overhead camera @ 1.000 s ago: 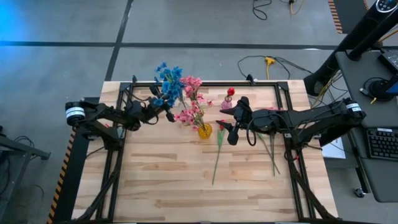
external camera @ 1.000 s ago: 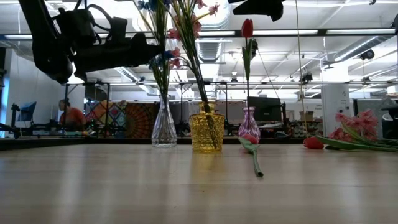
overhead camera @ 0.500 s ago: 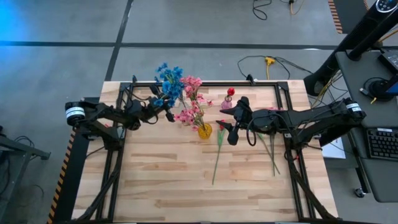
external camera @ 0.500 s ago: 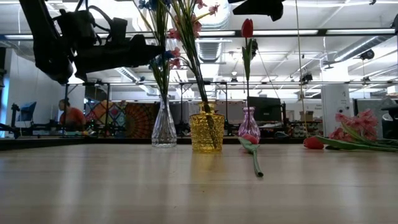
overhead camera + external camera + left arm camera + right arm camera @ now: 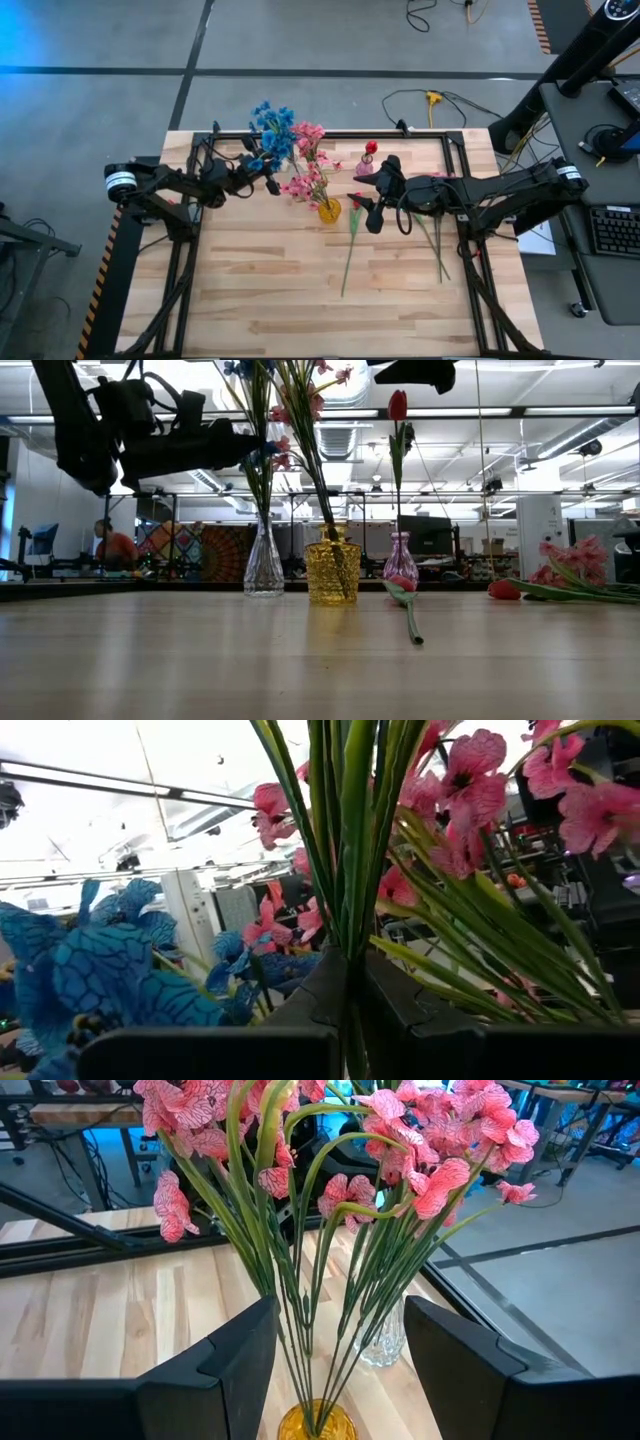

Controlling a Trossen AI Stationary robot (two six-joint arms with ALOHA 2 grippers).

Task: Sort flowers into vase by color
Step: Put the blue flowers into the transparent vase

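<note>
Blue flowers [image 5: 270,135] stand in a clear vase [image 5: 263,565]. Pink flowers [image 5: 308,170] fill a yellow vase [image 5: 332,572]. One red tulip [image 5: 398,405] stands in a small pink vase [image 5: 399,560]. My left gripper [image 5: 272,185] is shut on green stems above the clear vase. My right gripper [image 5: 362,208] hangs open, high beside the pink flowers. In its wrist view the pink stems [image 5: 300,1310] stand beyond its fingers, untouched. Another red tulip [image 5: 348,255] lies flat on the table. My left gripper pinches a bundle of green stems [image 5: 345,955] between its two fingers, well above the clear vase's mouth. The fingers come about level from the table's left and lie across the upright stems. In the low view these stems [image 5: 258,490] rise from the clear vase.
Loose flowers lie at the table's right: long stems [image 5: 437,245], and pink blossoms [image 5: 570,575] with a red bud [image 5: 503,590]. A black frame [image 5: 330,135] runs around the table. Bare wood [image 5: 280,300] fills the near half.
</note>
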